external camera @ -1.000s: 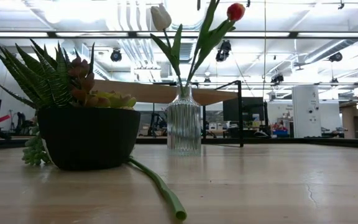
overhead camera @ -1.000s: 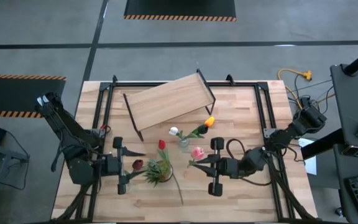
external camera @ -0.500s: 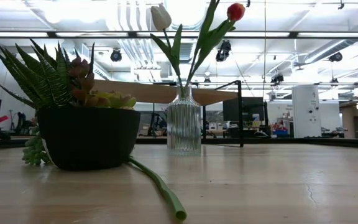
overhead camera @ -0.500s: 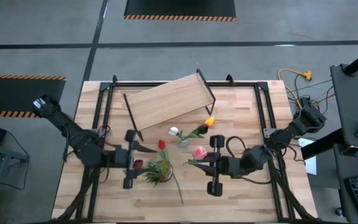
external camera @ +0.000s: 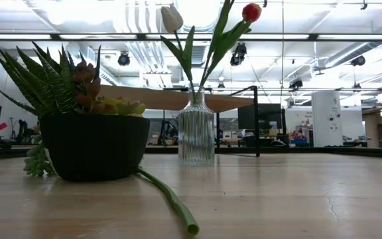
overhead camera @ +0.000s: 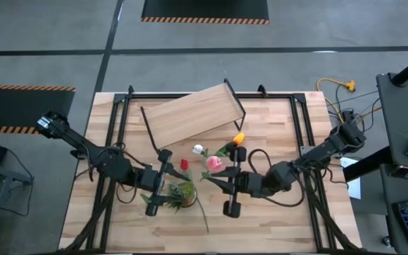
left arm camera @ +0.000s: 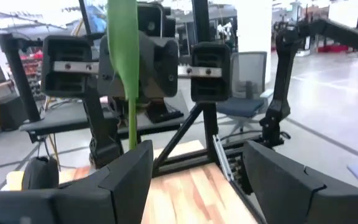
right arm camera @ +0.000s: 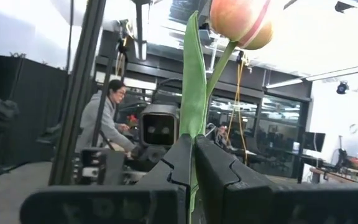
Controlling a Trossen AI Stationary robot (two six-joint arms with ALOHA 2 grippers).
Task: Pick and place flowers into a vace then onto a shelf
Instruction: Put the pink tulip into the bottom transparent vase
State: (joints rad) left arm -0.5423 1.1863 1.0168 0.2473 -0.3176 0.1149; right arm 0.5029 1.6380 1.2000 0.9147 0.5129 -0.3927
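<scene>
My right gripper (overhead camera: 212, 178) is shut on a pink tulip (overhead camera: 213, 163), whose head is right beside the clear ribbed vase (external camera: 196, 136). The vase holds a white tulip (overhead camera: 198, 149) and an orange-red tulip (overhead camera: 238, 138). My left gripper (overhead camera: 167, 185) is open and empty at the left side of the potted spiky plant (overhead camera: 180, 193), facing my right gripper. A red tulip (overhead camera: 184, 163) lies on the table, its stalk (external camera: 171, 199) running past the pot. The shelf (overhead camera: 193, 117) stands at the far side. No dark maroon head shows. My right gripper pinches the pink tulip's stalk (right arm camera: 201, 124) between its two fingers, below the leaf (right arm camera: 194, 74). The fingers come level from the table's right side and lie across the stalk. The tulip stands upright above the fingers, head (right arm camera: 241, 22) up, clear of the table.
The black pot (external camera: 95, 146) with the spiky plant stands between my two grippers, near the vase. Black frame rails (overhead camera: 296, 134) run along the table's sides. A person (right arm camera: 104, 124) shows in the room beyond the table. Bare wood lies toward the near edge (overhead camera: 261, 234).
My right gripper has gone toward the table's left and a little toward the far edge, carrying the upright pink tulip up beside the vase. My left gripper has gone toward the table's right, up to the potted plant, staying open.
</scene>
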